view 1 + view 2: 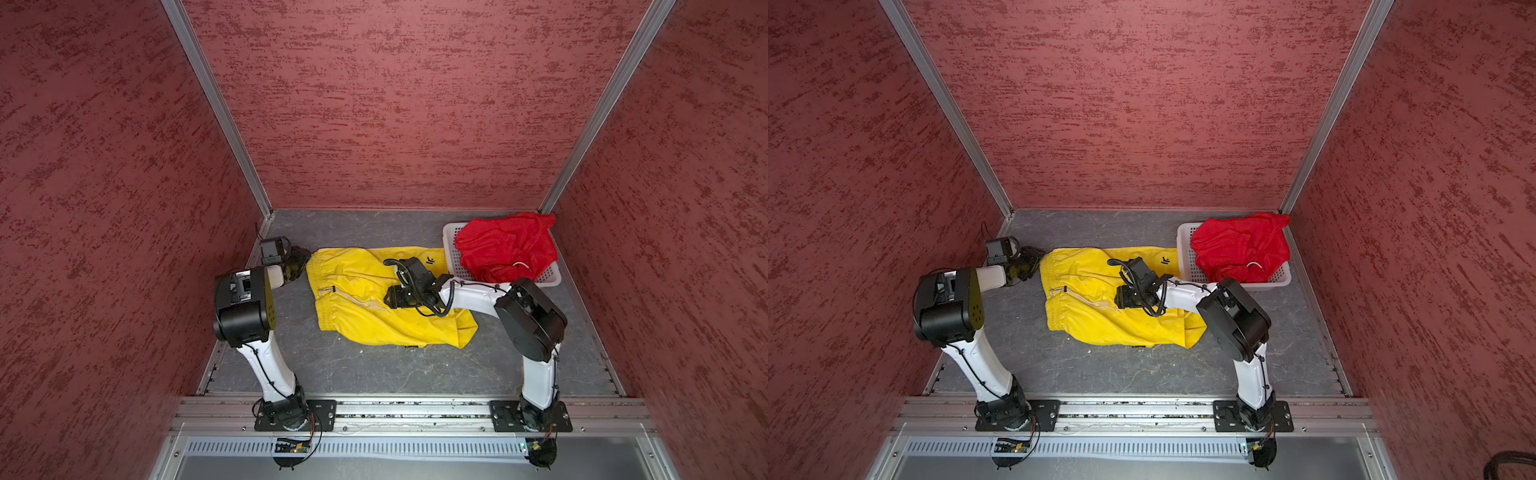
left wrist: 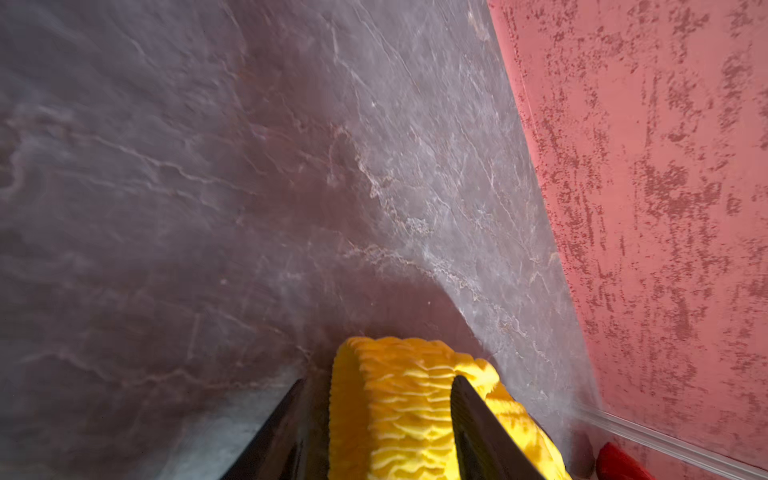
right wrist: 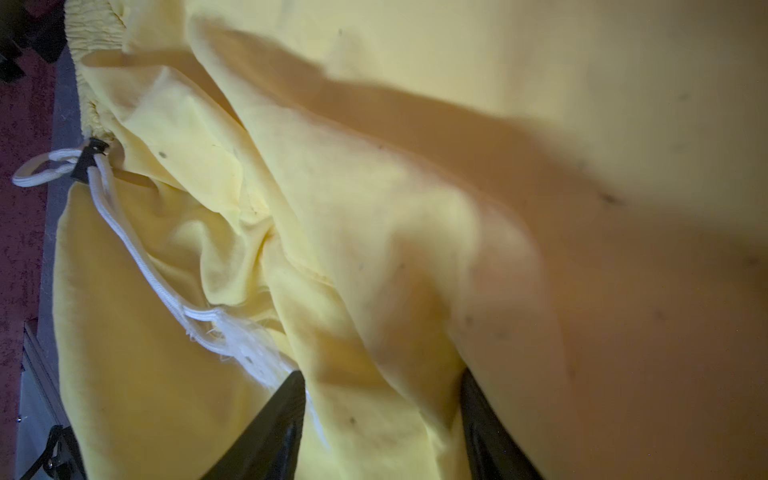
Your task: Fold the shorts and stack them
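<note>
- Yellow shorts (image 1: pixel 357 316) lie spread on the table (image 1: pixel 374 365) at centre frame in both top views. The waistband (image 1: pixel 316 286) is at their left edge and the legs run right.
- They are not flat: creases cross the middle and the lower-right leg is skewed.
- Handling, my guess: thin, light, limp cloth. It will sag, drag and bunch, and won't hold a fold unless you lay it down. Looks a bit slick, so a shallow pinch may slip.
- Best hold: the ribbed elastic waistband (image 2: pixel 395 407). It is thicker and gives more grip than the leg cloth. Take the corners, not the mid-panel.
- Avoid the drawstring (image 3: pixel 137 253). It lies loose with a frayed end and could snag or pull out.
- Left gripper (image 2: pixel 378 378) is at the waistband's upper-left corner in the top views. Its jaws stand apart around the band, with a dark gap beside one finger, so it reads as not clamped.
- Right gripper (image 3: pixel 382 374) is low over the middle of the shorts. Its jaws are part spread with a ridge of cloth between them, and I can't tell if it's pinched.
- Red shorts (image 1: pixel 507 245) sit crumpled at right of centre, heaped in the basket (image 1: pixel 550 279) and spilling over its far rim. They look like the same soft stuff, so expect a tangle when you lift them.
- Red walls stand close on three sides, so keep swings short.
</note>
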Motion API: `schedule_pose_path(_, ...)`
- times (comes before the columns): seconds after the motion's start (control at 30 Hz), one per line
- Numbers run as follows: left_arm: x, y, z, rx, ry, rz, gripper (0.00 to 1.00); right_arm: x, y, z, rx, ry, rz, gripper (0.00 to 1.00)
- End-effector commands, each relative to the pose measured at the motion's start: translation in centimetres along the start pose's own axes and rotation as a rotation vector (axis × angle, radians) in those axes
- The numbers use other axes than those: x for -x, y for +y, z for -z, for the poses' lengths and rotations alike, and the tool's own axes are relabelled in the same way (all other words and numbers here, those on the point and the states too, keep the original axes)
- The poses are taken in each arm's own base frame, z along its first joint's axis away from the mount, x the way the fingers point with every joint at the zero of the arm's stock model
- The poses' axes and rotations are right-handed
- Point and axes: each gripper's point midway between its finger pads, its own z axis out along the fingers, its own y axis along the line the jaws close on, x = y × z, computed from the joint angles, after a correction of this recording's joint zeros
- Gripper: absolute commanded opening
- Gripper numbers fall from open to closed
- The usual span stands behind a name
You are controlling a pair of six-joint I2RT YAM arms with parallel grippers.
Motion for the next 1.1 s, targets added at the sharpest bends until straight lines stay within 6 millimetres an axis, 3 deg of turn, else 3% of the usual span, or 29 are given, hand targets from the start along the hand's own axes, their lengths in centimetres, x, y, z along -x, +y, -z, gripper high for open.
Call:
schedule_pose_path(0.0, 0.3, -2.5, 0.3, -0.114, 0.002, 0.024, 0.54, -1.5, -1.0, -1.6, -0.003, 0.042, -0.046, 0.61)
schedule_pose_path(0.13, -0.6, -2.6, 1.1, -0.174, 0.012, 0.078, 0.41, -1.9, -1.4, -2.6, 0.0, 0.052, -0.067, 0.6)
schedule_pose_path(0.27, -1.3, -2.6, 0.9, -0.193, 0.043, 0.096, 0.38, -2.1, -1.5, -3.2, 0.006, 0.056, -0.088, 0.59)
schedule_pose_path(0.4, -1.1, -1.9, 0.1, -0.165, 0.045, 0.105, 0.08, -2.6, -1.5, -3.0, 0.007, 0.049, -0.085, 0.58)
schedule_pose_path(0.47, -0.8, -2.3, -0.1, -0.167, 0.055, 0.094, 0.0, -3.1, -1.4, -2.7, 0.008, 0.049, -0.097, 0.55)
schedule_pose_path(0.53, -0.4, -3.0, 0.2, -0.163, 0.061, 0.082, 0.0, -4.0, -1.2, -2.5, 0.025, 0.052, -0.102, 0.47)
schedule_pose_path(0.7, 1.7, -6.5, 3.2, -0.218, 0.027, 0.033, 0.0, -6.9, -1.1, -1.6, 0.019, 0.084, -0.117, 0.45)
schedule_pose_path(0.8, 3.0, -9.9, 6.1, -0.306, 0.009, 0.021, 0.0, -6.1, 0.9, 1.1, 0.103, 0.055, -0.115, 0.43)
schedule_pose_path(0.93, 3.9, -14.5, 10.3, -0.428, 0.001, 0.0, 0.0, -0.6, 2.9, 7.2, 0.126, -0.092, -0.05, 0.51)
schedule_pose_path(1.07, 3.8, -18.3, 14.4, -0.506, 0.001, -0.06, 0.0, 4.2, 2.1, 13.0, 0.06, -0.258, -0.029, 0.59)
